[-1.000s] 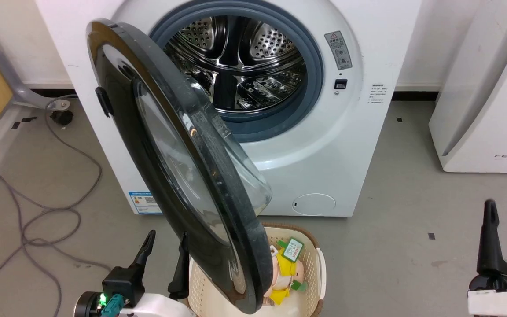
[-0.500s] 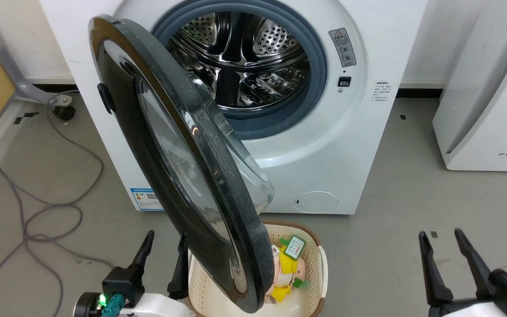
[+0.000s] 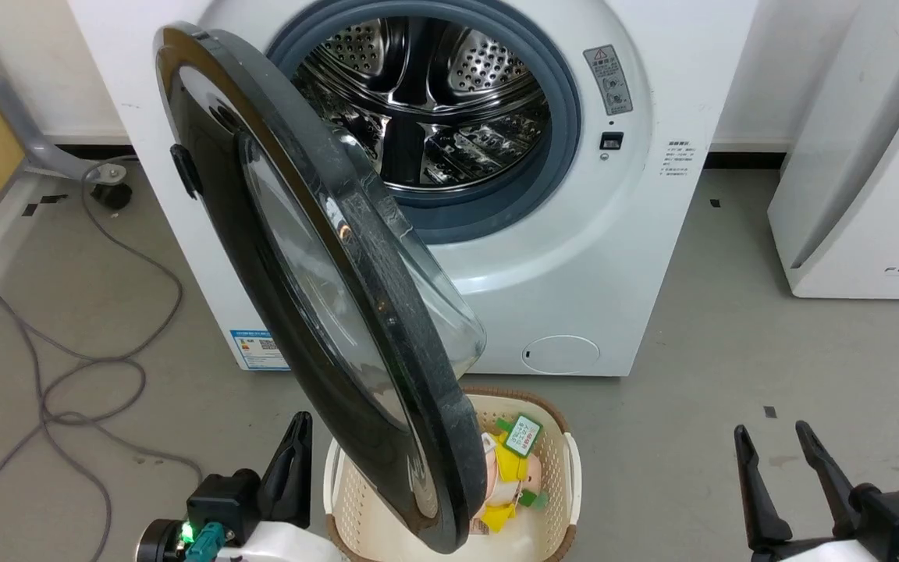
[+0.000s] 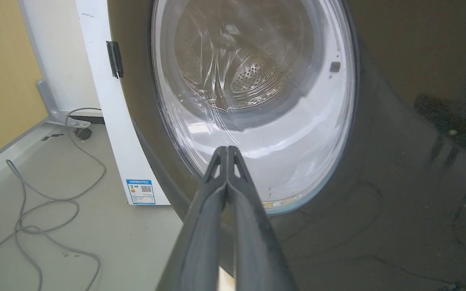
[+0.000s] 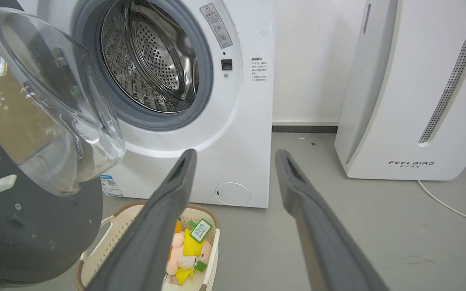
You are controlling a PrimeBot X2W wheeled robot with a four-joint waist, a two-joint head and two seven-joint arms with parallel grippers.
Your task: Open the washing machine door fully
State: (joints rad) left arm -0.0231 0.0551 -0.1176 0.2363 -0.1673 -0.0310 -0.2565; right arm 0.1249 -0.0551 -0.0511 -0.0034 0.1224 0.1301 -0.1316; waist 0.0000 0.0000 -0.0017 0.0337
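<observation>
A white front-loading washing machine (image 3: 574,257) stands on a grey floor (image 3: 730,351), its steel drum (image 3: 434,101) exposed. The washing machine door (image 3: 317,312), hinged at the machine's left edge, juts partway open toward the robot, its free edge hanging above a cream laundry basket (image 3: 566,468) (a yellow soft toy lies inside). The left claw (image 3: 303,425) is clenched on nothing, fingers pressed together, near the lower part of the door's glossy outer face. The right claw (image 3: 771,433) is released, fingers spread, low over the floor and well apart from the door. To open it fully, the push probably belongs on the matte inner side near the free edge, following the door's arc and avoiding the glass bowl and basket.
</observation>
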